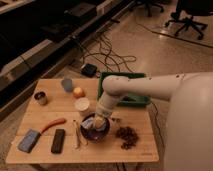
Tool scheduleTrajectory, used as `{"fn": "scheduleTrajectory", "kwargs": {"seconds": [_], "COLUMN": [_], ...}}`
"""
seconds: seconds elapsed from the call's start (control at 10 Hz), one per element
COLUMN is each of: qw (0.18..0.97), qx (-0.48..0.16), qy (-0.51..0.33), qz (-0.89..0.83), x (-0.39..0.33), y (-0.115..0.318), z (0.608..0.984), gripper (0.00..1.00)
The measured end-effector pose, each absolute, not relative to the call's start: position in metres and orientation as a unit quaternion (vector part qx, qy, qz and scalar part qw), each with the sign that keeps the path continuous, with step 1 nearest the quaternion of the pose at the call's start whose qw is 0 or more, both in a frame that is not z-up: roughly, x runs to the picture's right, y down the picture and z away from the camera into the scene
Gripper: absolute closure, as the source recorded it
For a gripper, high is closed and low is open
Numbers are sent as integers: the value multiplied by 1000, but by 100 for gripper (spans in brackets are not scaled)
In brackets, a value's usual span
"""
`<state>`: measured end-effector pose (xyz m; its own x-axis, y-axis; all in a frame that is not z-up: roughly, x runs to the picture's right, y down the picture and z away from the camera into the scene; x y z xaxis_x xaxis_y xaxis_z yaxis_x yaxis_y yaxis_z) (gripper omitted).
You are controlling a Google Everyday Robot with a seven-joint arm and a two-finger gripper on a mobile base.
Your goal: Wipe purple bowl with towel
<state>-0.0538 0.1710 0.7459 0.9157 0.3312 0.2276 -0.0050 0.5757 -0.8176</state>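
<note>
The purple bowl (89, 134) sits near the middle of the wooden table (45, 112), toward its front. My arm reaches in from the right and bends down, and the gripper (100, 122) is lowered inside the bowl, over its right half. The towel (102, 127) shows as a pale bluish wad right at the gripper's tip, resting against the bowl's inside. The arm hides the bowl's far right rim.
A cream cup (82, 105) stands just behind the bowl, with an orange fruit (78, 92), a grey-blue cup (67, 84) and a metal can (40, 97) farther back. An orange strip (52, 125), blue block (29, 141), black remote (58, 141), brown pile (127, 136) and green tray (131, 101) surround it.
</note>
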Motion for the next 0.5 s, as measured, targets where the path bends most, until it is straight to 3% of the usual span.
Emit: {"fn": "scheduleTrajectory", "kwargs": {"seconds": [0.5], "qw": [865], "qx": [-455], "qy": [-201], "qz": [61], "x": [-97], "y": [154], "z": [756], "gripper": [100]}}
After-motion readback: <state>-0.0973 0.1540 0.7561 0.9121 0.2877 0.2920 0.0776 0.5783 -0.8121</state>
